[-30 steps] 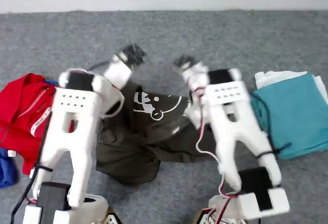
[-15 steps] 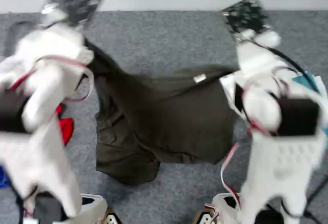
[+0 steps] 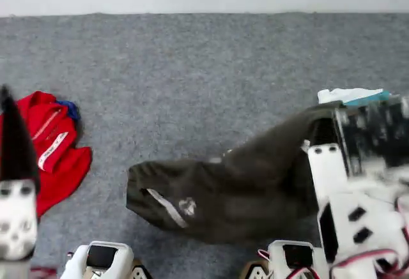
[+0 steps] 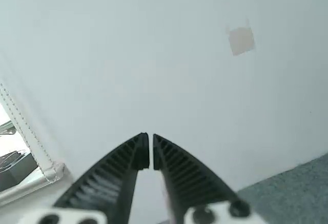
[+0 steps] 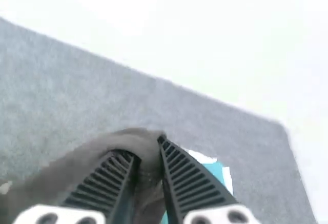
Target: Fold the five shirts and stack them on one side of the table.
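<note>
A dark olive shirt (image 3: 243, 189) hangs from my right arm (image 3: 351, 196) at the right and trails down to the grey table (image 3: 192, 68), its free end crumpled near the front middle. My right gripper (image 5: 148, 143) is shut on a fold of this olive shirt (image 5: 133, 139), held above the table. My left gripper (image 4: 149, 138) is raised at the far left, pointing at the pale wall, fingers together with nothing between them; from above the left gripper (image 3: 7, 100) is a dark tapered shape. A red shirt (image 3: 54, 151) lies crumpled at the left.
A folded teal shirt (image 3: 364, 98) on a white one (image 3: 342, 94) sits at the right edge, partly behind my right arm. A bit of blue cloth (image 3: 69, 109) peeks from behind the red shirt. Bare grey table spreads across the back and middle.
Both arms lifted the olive shirt; since then the left gripper let go and swung to the far left. The right arm pulled the shirt rightward and frontward, leaving it draped low.
</note>
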{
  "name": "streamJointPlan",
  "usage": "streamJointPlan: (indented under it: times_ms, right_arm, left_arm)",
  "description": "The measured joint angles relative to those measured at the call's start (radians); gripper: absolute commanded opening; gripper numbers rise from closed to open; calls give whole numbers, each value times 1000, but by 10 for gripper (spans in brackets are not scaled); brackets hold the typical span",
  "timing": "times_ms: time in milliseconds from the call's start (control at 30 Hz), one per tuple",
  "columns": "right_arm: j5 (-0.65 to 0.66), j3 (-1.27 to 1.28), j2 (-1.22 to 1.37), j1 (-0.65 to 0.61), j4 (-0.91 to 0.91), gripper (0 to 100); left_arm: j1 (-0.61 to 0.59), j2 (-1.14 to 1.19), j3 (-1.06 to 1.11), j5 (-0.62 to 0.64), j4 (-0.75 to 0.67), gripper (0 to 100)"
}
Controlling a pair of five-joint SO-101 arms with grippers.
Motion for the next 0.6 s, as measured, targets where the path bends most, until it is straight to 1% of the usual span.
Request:
streamJointPlan:
  times_ms: [100, 167, 300, 400, 500, 600]
  right_arm:
    - [0, 0, 6, 2, 14, 9]
    - [0, 0, -5, 2, 15, 9]
    - [0, -2, -14, 2, 15, 9]
    - [0, 31, -14, -21, 14, 9]
    - [-11, 132, -14, -167, -11, 9]
    - [-11, 259, -6, -394, -110, 9]
  left_arm:
    - [-2, -3, 80, 11, 49, 12]
    - [8, -8, 193, 44, 61, 12]
    - [80, -18, 503, 92, 61, 12]
    - [138, -21, 749, 95, 9, 12]
    - [152, -41, 878, 95, -74, 12]
    - [153, -68, 936, 95, -118, 12]
